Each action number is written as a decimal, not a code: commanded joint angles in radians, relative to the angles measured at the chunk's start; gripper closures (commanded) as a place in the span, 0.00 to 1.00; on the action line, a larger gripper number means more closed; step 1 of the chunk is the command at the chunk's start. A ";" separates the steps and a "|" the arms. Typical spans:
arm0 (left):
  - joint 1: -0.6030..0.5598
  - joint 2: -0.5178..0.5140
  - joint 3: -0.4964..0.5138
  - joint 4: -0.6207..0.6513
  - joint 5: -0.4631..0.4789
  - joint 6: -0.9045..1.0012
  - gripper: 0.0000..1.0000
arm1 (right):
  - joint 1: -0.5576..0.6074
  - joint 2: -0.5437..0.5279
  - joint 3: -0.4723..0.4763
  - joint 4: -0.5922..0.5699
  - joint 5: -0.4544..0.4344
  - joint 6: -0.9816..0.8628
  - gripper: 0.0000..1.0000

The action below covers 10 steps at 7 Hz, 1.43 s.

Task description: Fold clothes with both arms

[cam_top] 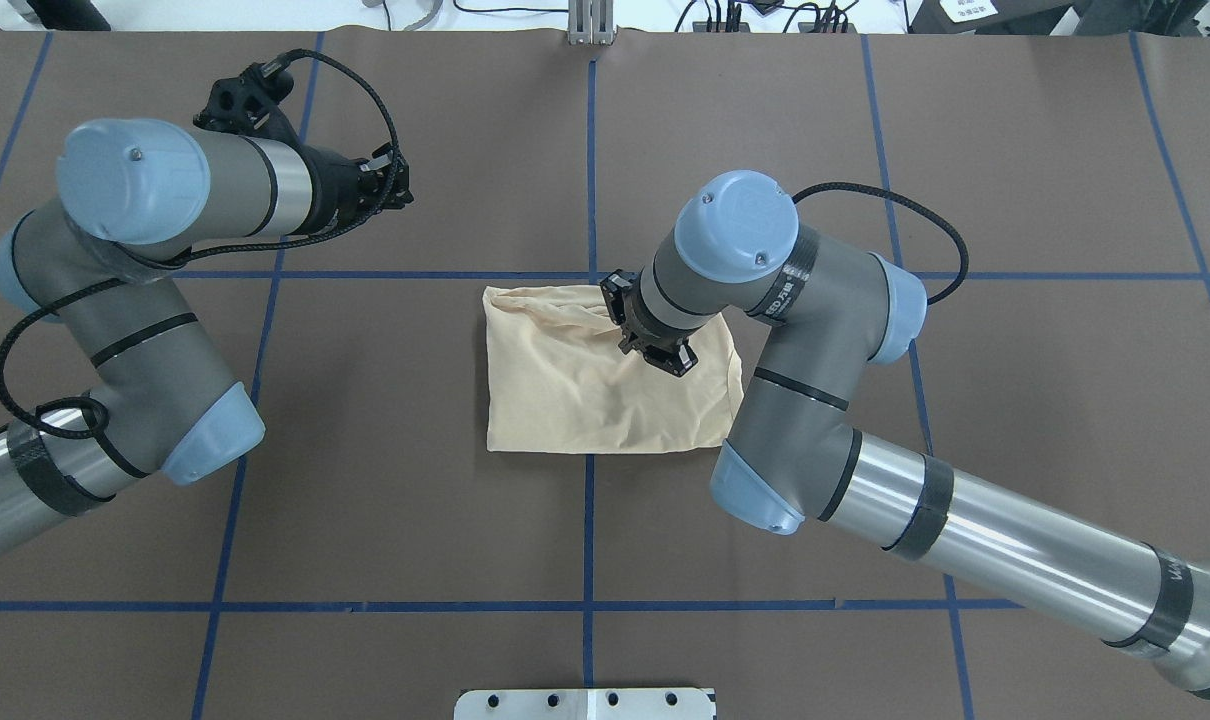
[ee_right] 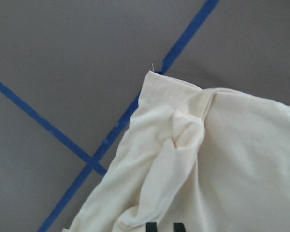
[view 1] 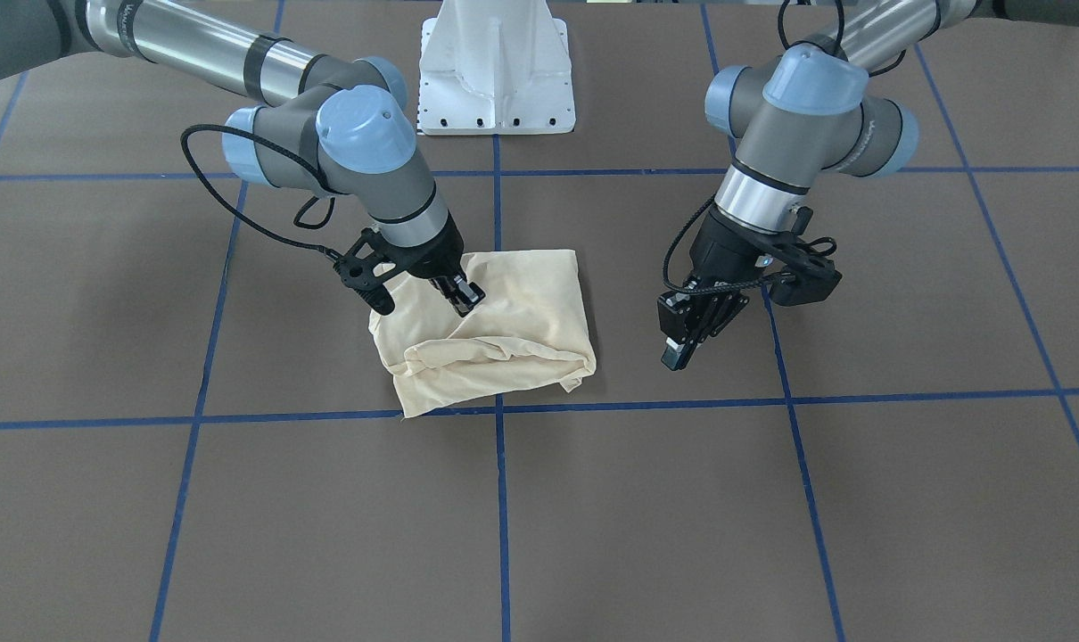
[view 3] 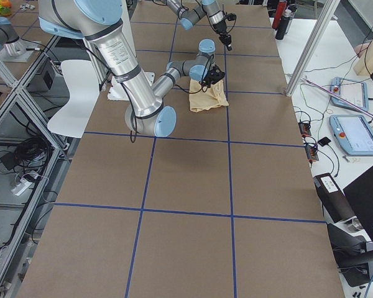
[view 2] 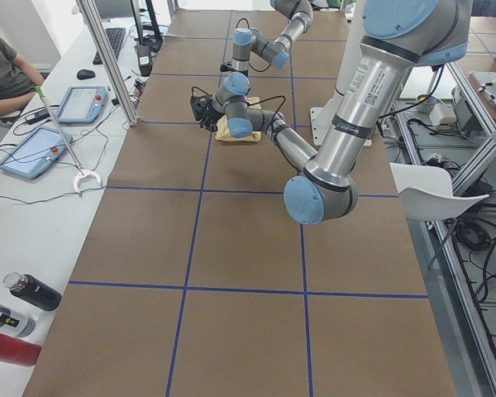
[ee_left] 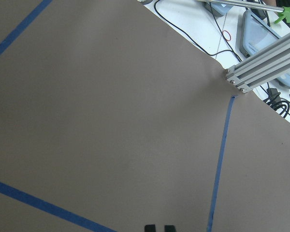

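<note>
Shirt (view 1: 522, 312): one, bundled mid table (view 1: 771, 499), across one blue tape line (view 1: 502, 499). Pincers: two. My right pincer (view 1: 465, 299) is over the shirt, narrow, touch unclear. My left pincer (view 1: 676, 355) is well aside, narrow, empty.

Nothing reads in full. Right arm (view 1: 192, 45): pale brand lettering (view 1: 126, 14) on the silver tube, cut off and blurred. Sticker (cam_top: 777, 297) on its wrist joint, print too small. Left arm (view 2: 355, 107): white code label (view 2: 365, 76), illegible
</note>
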 commanded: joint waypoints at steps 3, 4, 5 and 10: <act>-0.005 0.004 0.001 0.000 -0.002 0.000 0.81 | 0.112 0.171 -0.288 0.009 -0.050 -0.126 1.00; -0.005 0.004 0.002 0.000 -0.002 0.002 0.80 | 0.144 0.171 -0.318 0.011 -0.042 -0.150 1.00; -0.005 0.018 0.001 0.000 -0.002 0.016 0.79 | 0.199 0.168 -0.316 0.009 0.018 -0.205 1.00; -0.107 0.191 -0.103 -0.001 -0.174 0.404 0.74 | 0.461 -0.196 -0.035 0.000 0.268 -0.656 1.00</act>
